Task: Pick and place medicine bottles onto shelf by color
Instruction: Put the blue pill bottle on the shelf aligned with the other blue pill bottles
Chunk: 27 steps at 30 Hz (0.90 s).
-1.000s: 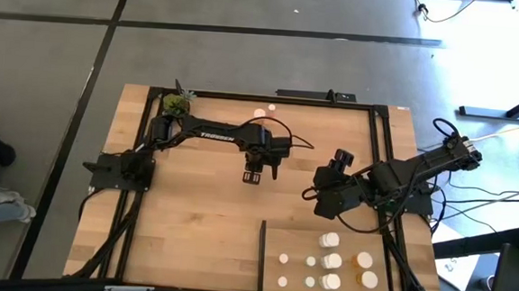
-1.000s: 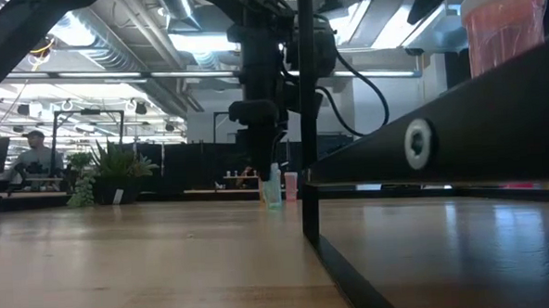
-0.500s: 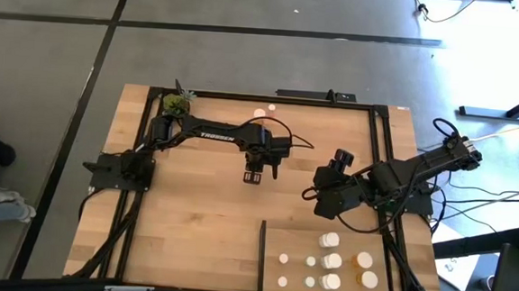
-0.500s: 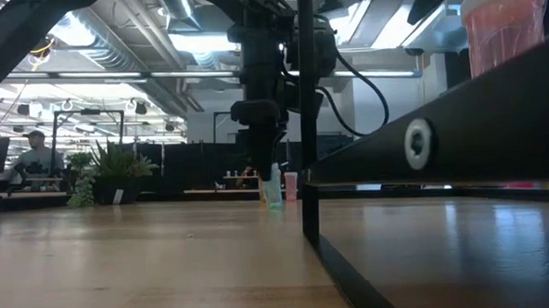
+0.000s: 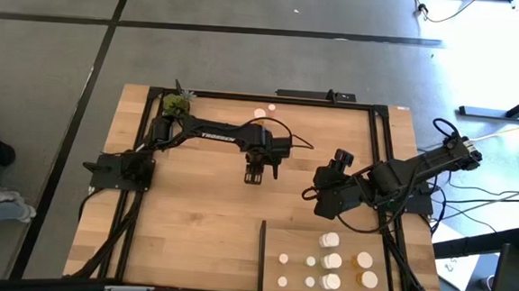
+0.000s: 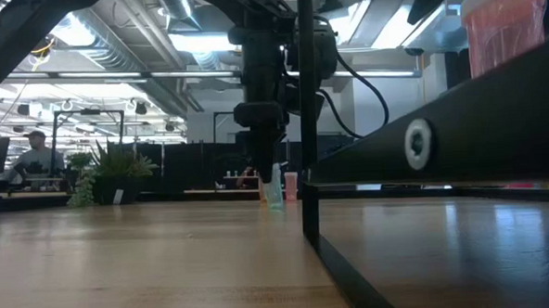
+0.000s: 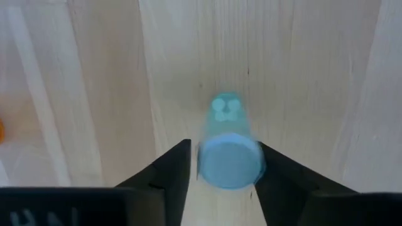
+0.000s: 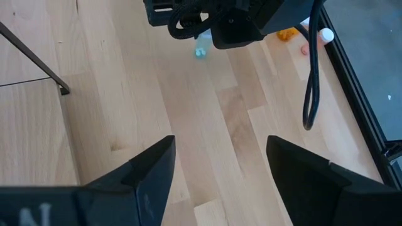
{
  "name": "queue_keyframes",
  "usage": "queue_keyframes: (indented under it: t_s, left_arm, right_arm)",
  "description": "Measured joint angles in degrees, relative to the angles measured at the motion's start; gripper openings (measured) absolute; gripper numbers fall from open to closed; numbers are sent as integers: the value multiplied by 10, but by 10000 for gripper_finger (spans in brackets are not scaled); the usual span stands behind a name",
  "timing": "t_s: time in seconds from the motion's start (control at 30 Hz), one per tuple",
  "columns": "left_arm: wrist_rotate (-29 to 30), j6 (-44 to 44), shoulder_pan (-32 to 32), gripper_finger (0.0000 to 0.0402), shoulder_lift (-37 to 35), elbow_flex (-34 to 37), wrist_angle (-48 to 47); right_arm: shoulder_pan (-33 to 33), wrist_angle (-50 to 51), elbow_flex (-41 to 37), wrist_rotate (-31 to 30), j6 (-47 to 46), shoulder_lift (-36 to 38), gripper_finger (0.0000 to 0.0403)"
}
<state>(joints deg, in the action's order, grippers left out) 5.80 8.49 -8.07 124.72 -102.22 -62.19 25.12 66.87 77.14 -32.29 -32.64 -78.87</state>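
The left hand [image 5: 254, 175] hangs over the middle of the bench [image 5: 192, 223], pointing straight down. Between its fingers [image 7: 168, 169] stands a small pale greenish bottle [image 7: 229, 150] with a pale blue cap, upright on the wood. The fingers sit close on either side of the cap, but I cannot tell whether they actually pinch it or have a sliver of slack. From bench level the same bottle [image 6: 274, 187] shows just under the dark wrist, its base on the surface.

The right hand [image 5: 321, 203] waits to the right of centre, clear of the wood, its fingers [image 8: 147, 169] spread wide with nothing between them.

The shelf [image 5: 276, 241] lies at the near right corner, its thin black strip [image 5: 261, 258] along the left edge. On it stand white bottles [image 5: 328, 259] in short rows, and to their right two orange-amber ones [image 5: 363, 260].

At the far edge of the bench a couple more bottles [image 5: 272, 110] remain, and a small green potted plant [image 5: 177, 102] sits at the far left corner.
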Motion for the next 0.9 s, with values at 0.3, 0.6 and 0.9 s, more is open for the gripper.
queue_keyframes:
  t_s: [0.3, 0.6, 0.9]
  left_arm:
    - [-9, -6, 0, 228, 0, 0, 0]
    - [5, -11, 0, 253, -25, -5, -24]
    - [42, -45, 0, 253, -96, -8, -65]
  right_arm:
    - [0, 0, 0, 0, 0, 0, 251]
    - [0, -2, 0, 0, -1, 0, 251]
    - [0, -13, 0, -1, -1, 0, 251]
